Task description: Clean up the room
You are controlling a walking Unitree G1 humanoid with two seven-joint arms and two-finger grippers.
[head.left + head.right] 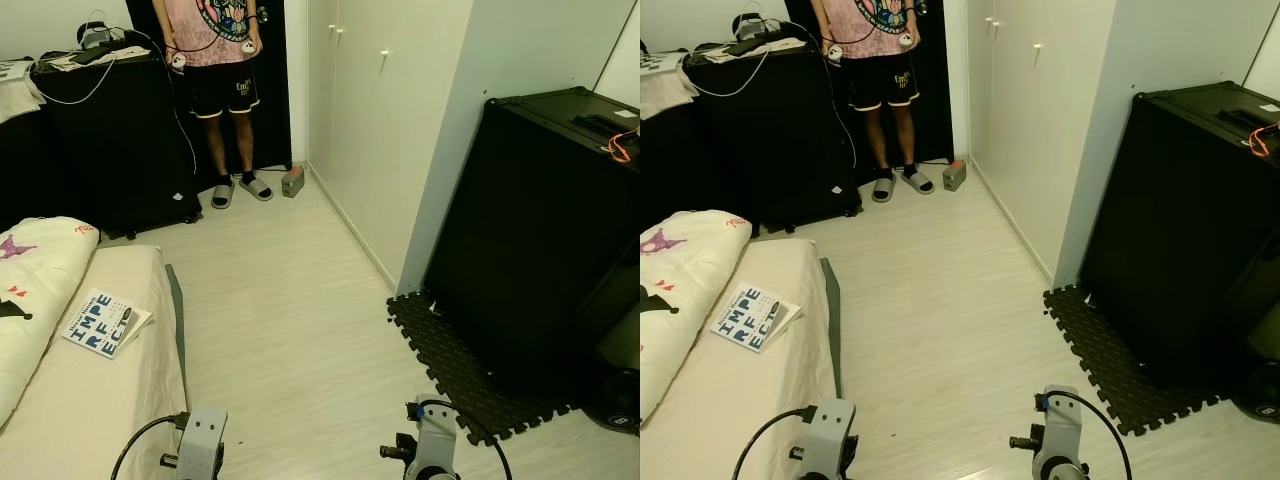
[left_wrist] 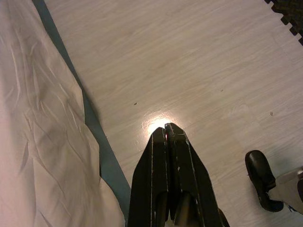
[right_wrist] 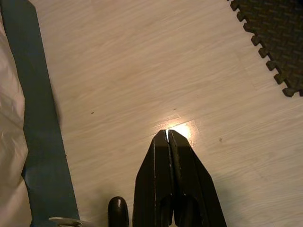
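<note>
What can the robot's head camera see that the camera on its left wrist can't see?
The left eye view alone takes in the person standing by the doorway, the magazine lying on the bed, the white cupboard doors and the big black case. The left wrist view alone shows the left hand close up, its two black fingers shut together, pointing down at the floor. Both show the pale wooden floor, the bed's white sheet and the black foam mat.

A white book (image 1: 104,323) with large blue block lettering on its cover lies flat and closed, slightly askew, on the cream mattress (image 1: 95,400) beside a white pillow (image 1: 35,290) printed with a purple cartoon figure, whilst a small grey box (image 1: 293,181) sits on the pale floor (image 1: 290,330) against the wardrobe (image 1: 370,110).
</note>
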